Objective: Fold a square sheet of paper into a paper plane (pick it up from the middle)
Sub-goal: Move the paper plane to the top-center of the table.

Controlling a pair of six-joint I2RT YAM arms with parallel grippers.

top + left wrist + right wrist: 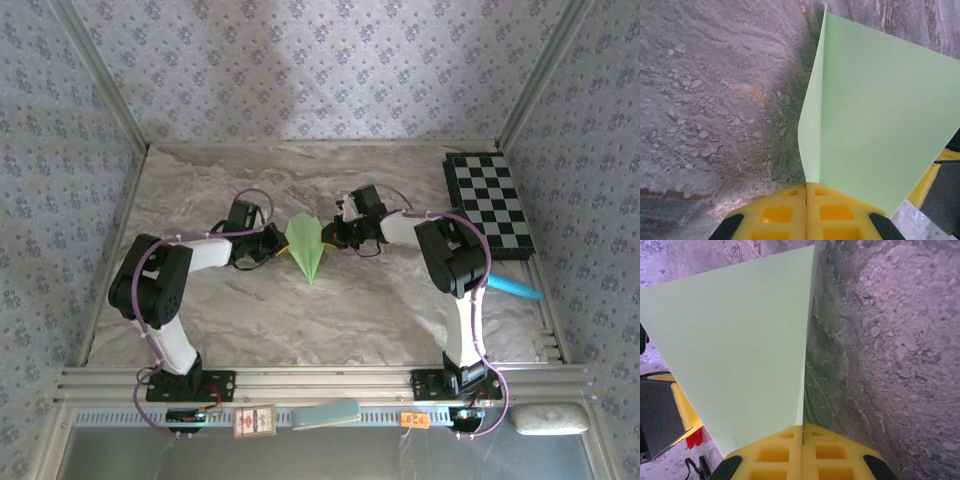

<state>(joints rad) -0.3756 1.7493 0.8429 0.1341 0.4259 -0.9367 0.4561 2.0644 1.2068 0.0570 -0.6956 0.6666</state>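
Plane: pale green paper folded into a narrow dart with a crease down its middle. The point faces the arm bases and the wider tail faces the far wall.
Where: mid-table, held between the two grippers; I cannot tell whether it touches the surface.
Left gripper: clamped on the plane's left side. In the left wrist view the yellow fingers meet and the paper rises out of their seam.
Right gripper: clamped on the plane's right side. In the right wrist view its fingers are pressed together with the paper edge in the seam.
Paper surface: smooth and flat in both wrist views, with a sharp fold line above each seam.
Board: a black-and-white checkerboard lies at the table's far right, with a blue item just below its near end.
Near ledge: a light-blue card, an orange tag and a grey pad.
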